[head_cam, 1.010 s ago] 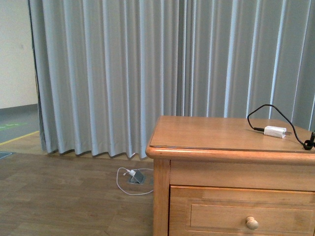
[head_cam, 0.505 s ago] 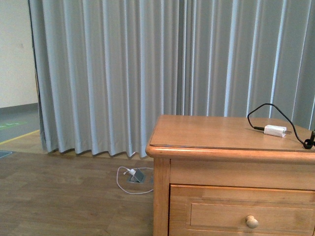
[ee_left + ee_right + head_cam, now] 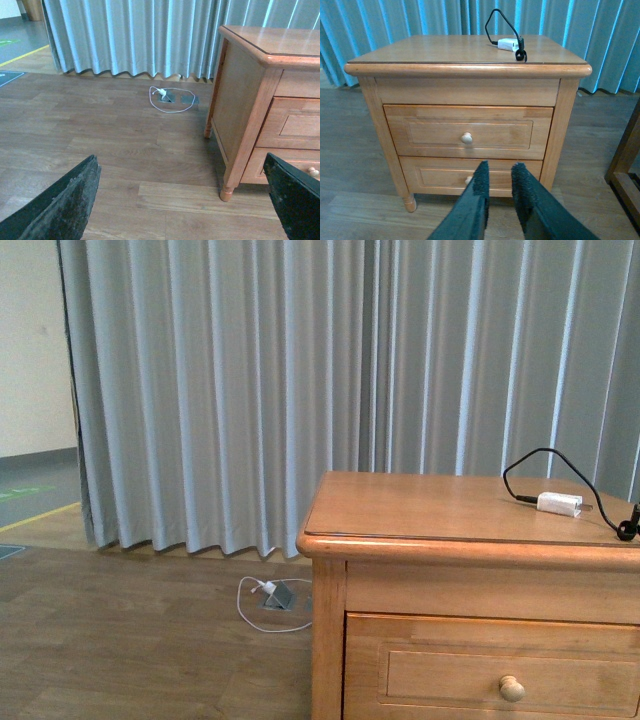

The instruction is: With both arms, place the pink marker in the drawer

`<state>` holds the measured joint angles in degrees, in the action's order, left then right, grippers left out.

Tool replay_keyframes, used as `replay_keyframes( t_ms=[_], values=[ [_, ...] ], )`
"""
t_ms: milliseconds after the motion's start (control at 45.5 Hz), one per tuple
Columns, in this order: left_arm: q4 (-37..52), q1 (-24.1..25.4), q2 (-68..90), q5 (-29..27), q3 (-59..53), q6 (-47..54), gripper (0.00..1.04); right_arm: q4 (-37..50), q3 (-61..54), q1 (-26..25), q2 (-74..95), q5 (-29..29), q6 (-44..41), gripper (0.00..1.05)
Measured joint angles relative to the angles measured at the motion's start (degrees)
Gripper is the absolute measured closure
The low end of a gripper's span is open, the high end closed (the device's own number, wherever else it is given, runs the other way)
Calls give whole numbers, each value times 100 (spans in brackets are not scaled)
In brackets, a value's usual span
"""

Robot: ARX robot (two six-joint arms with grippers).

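My right gripper [image 3: 499, 186] has its fingers nearly together, empty; my left gripper [image 3: 185, 200] is spread wide, empty. The pink marker shows in no view. Judged light, rigid, slick: grasp mid-barrel. The drawer [image 3: 468, 131] is closed; take its knob [image 3: 466, 138]. A charger [image 3: 508, 44] lies near the nightstand top's [image 3: 445, 50] middle.

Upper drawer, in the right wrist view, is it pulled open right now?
No, the upper drawer sits closed, its front flush with the nightstand frame.
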<state>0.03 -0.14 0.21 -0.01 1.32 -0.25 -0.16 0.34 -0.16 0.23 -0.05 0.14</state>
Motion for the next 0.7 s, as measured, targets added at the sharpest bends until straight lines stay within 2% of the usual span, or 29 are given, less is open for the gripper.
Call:
replay_keyframes(
  t_ms=[44, 176, 373, 395, 461, 703],
  values=[
    [0, 0, 0, 0, -2, 0, 6, 0, 0, 0, 0, 0, 0, 74],
    [0, 0, 0, 0, -2, 0, 6, 0, 0, 0, 0, 0, 0, 42],
    [0, 0, 0, 0, -2, 0, 6, 0, 0, 0, 0, -2, 0, 8],
    [0, 0, 0, 0, -2, 2, 6, 0, 0, 0, 0, 0, 7, 6],
    [0, 0, 0, 0, -2, 0, 6, 0, 0, 0, 0, 0, 2, 9],
    [0, 0, 0, 0, 0, 0, 6, 0, 0, 0, 0, -2, 2, 8]
  ],
)
